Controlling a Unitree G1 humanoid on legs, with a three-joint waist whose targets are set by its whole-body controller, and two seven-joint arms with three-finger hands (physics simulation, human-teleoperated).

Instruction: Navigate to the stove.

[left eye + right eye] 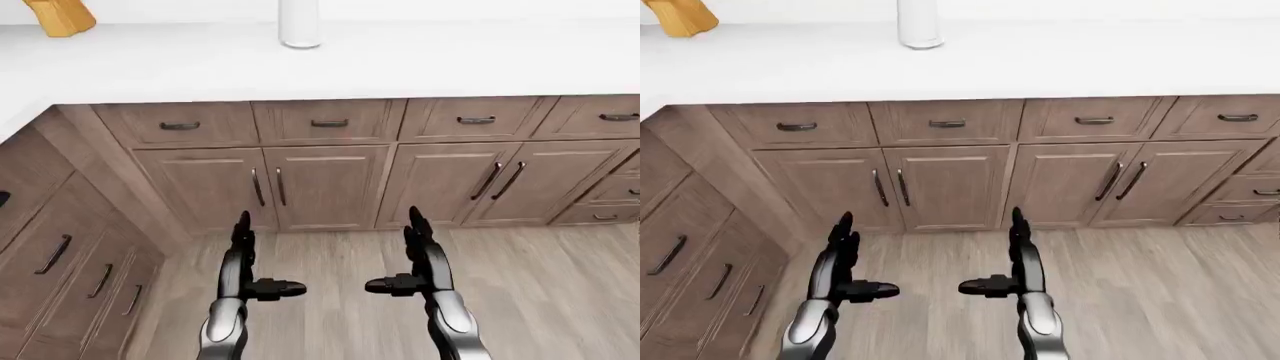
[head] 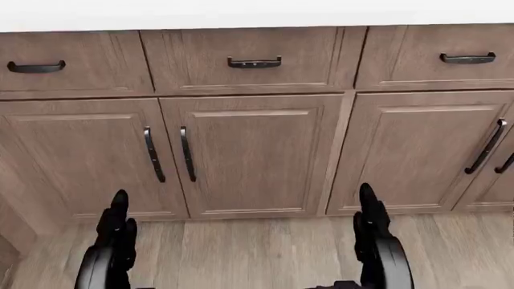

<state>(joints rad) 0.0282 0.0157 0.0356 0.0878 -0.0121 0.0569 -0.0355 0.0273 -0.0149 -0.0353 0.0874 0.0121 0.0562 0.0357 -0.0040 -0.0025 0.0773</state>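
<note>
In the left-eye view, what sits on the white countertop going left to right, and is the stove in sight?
wooden block at the top left corner → white cylinder near top centre. Beyond it the white countertop shows nothing else. No stove appears in any view.
</note>
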